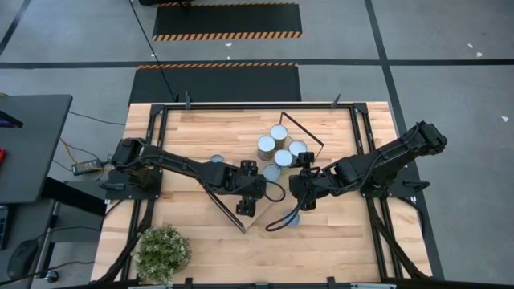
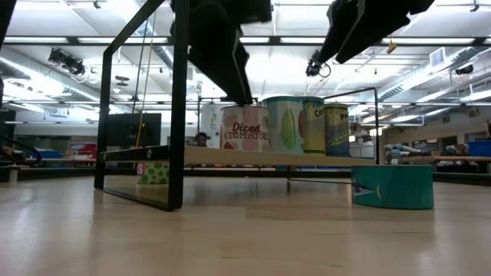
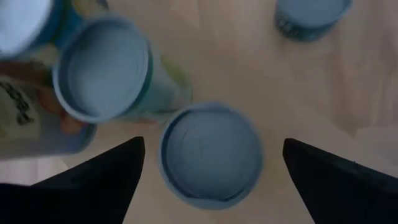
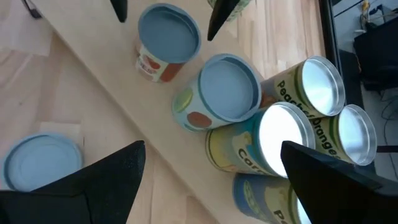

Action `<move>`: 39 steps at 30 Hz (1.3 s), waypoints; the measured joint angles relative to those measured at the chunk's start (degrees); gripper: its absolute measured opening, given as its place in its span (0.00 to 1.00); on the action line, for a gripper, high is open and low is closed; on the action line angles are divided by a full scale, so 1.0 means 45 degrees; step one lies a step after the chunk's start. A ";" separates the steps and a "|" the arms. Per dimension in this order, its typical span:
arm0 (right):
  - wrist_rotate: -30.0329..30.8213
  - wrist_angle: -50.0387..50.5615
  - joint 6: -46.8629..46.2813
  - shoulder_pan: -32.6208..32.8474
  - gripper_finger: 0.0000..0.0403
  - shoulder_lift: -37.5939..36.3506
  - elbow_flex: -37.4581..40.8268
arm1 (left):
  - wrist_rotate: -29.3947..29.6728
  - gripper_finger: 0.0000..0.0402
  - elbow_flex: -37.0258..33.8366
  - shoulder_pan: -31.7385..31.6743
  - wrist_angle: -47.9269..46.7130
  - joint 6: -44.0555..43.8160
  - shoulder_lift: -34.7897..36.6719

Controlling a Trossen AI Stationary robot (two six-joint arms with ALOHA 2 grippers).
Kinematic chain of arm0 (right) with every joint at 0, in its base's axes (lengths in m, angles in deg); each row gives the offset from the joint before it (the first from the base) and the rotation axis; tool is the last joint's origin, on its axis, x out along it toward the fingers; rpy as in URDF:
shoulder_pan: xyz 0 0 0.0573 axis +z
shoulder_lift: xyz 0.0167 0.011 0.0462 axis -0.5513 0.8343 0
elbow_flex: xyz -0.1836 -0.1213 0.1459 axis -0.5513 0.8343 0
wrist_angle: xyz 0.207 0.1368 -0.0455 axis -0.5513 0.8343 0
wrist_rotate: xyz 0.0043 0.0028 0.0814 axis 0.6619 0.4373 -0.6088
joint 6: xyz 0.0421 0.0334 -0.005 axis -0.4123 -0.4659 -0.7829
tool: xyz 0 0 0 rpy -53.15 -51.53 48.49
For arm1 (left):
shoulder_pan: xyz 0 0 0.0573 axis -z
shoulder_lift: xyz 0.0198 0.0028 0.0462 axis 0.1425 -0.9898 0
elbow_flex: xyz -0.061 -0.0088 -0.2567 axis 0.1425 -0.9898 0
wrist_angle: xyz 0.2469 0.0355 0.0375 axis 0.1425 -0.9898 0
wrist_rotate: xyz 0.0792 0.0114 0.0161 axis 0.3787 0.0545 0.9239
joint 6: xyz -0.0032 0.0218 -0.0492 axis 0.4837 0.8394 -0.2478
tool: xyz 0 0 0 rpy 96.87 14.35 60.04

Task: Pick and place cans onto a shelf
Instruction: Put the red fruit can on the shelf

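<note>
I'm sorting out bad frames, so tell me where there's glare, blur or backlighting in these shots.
Right wrist view: strong glare whites out the tops of the cans lying toward one side. Left wrist view: everything is soft, the nearest can blurred. Low view: bright ceiling lights leave both arms as dark silhouettes, though the labels on the shelf stay readable.

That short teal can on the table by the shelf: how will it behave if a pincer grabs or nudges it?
The short teal can is squat and wider than tall, so it probably won't tip and would likely slide on the smooth wood table if nudged. Its metal wall looks rigid, so it should hold firm under a squeeze. The glossy label might be a little slippery.
</note>
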 joint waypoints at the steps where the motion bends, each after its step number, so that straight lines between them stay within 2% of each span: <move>1: 0.0000 -0.0002 -0.0084 0.0033 0.95 0.0000 0.0000 | 0.0003 0.96 -0.0003 0.0056 0.0141 0.0088 0.0086; 7: 0.0014 0.0039 -0.0360 0.0302 0.95 0.0000 0.0000 | 0.0758 0.96 -0.0008 0.0317 -0.0598 0.0393 0.0481; 11: 0.0375 0.0095 -0.0360 0.0407 0.95 0.0000 0.0000 | 0.0701 0.96 -0.0007 0.0262 -0.1318 0.0300 0.0495; 21: 0.0396 0.0061 -0.0350 0.0422 0.95 0.0000 0.0000 | 0.0652 0.96 -0.0008 -0.0292 -0.1248 0.0290 0.0378; 26: 0.0398 0.0061 -0.0306 0.0422 0.95 0.0000 0.0000 | -0.0319 0.96 -0.0008 -0.0721 -0.1190 0.0285 0.0373; 39: 0.0399 0.0002 -0.0155 0.0415 0.95 0.0000 0.0000 | 0.0002 0.96 0.0002 -0.0458 -0.1151 0.0872 0.0256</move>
